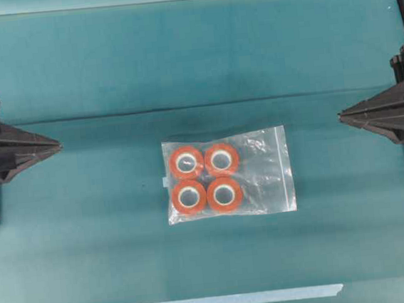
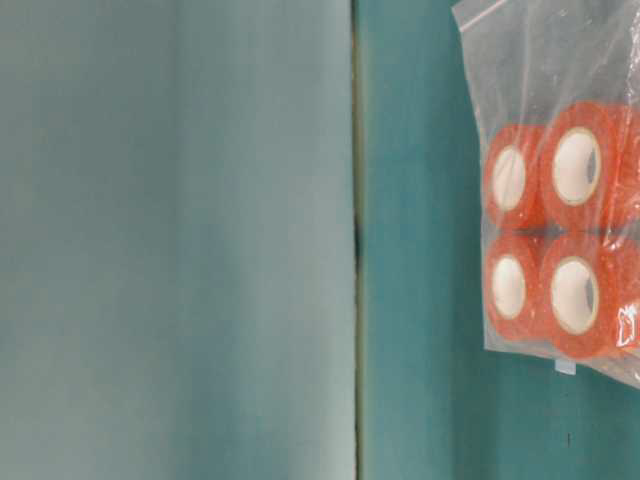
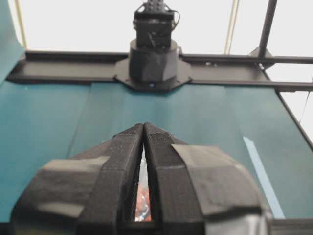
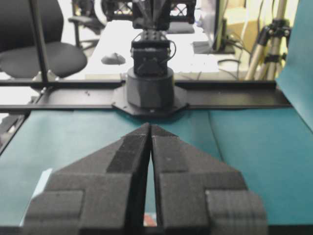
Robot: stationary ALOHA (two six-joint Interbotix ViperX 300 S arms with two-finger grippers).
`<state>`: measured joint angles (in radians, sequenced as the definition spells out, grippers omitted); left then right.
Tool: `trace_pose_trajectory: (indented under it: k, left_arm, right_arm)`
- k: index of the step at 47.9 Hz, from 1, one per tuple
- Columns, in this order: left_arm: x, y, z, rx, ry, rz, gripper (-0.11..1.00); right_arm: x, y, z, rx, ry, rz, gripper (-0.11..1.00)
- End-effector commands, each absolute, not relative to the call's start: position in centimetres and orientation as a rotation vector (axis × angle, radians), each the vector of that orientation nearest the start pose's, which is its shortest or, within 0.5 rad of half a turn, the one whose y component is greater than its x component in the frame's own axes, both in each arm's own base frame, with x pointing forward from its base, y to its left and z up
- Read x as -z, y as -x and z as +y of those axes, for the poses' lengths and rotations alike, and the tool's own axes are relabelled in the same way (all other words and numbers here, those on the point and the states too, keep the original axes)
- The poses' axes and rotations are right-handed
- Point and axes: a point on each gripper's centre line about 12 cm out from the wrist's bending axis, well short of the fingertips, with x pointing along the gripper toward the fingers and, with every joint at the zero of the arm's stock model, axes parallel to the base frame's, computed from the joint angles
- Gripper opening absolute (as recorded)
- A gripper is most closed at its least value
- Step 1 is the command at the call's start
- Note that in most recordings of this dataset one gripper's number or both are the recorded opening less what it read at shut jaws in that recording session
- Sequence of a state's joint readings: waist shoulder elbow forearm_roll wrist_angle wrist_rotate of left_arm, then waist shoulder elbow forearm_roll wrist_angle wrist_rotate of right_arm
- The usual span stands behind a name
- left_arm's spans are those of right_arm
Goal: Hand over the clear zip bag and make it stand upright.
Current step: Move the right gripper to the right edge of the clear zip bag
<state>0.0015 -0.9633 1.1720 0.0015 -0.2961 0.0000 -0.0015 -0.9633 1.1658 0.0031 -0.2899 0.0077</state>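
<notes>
clear zip bag (image 1: 228, 175) lies flat midway between left hand (image 1: 57, 145) and right hand (image 1: 342, 115), both closed, empty.

1. Bag (image 1: 227, 175): clear, crinkled plastic, midway between both claws.
2. Rolls (image 1: 205, 179), four: orange with white cores, inside bag.
3. Cloth (image 1: 179, 60): plain teal, under both claws.
4. Left claw (image 1: 59, 145): black.
5. Right claw (image 1: 339, 115): black.
6. Strip (image 1: 220, 301): pale blue-white, well apart from claws.

A teal worktop (image 1: 194, 66) spreads wide, with a seam running across it. A pale tape strip (image 1: 220, 301) lies flat near its front edge. Beyond stand a black office chair (image 4: 34, 54) and a tripod (image 4: 269, 44).
</notes>
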Motion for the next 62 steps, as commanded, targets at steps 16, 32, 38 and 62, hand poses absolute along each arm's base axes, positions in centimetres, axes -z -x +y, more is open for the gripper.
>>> trace_pose_trajectory:
  k: [16,32,38,62]
  left_arm:
    - [-30.9,-25.5,-0.5,0.02,0.013,-0.012,-0.01]
    - [-31.7,-26.2,-0.3,0.011,0.011,0.018,-0.01]
    - [-31.3,-25.9,-0.1,0.006,0.011,0.063,-0.01]
    - [-33.1,-23.7,0.7,-0.03,0.005,0.035,-0.01]
  right_arm:
    - [-27.1,-21.9,-1.4,0.118,-0.501,0.122,0.0]
    - [-23.7,-22.8,-2.3,0.255,-0.894,0.292,0.0]
    - [-22.6,-23.3,-3.1,0.322,-0.994,0.304,0.0]
    - [-16.5,-25.2,-2.8,0.501,-1.222,0.495,0.01]
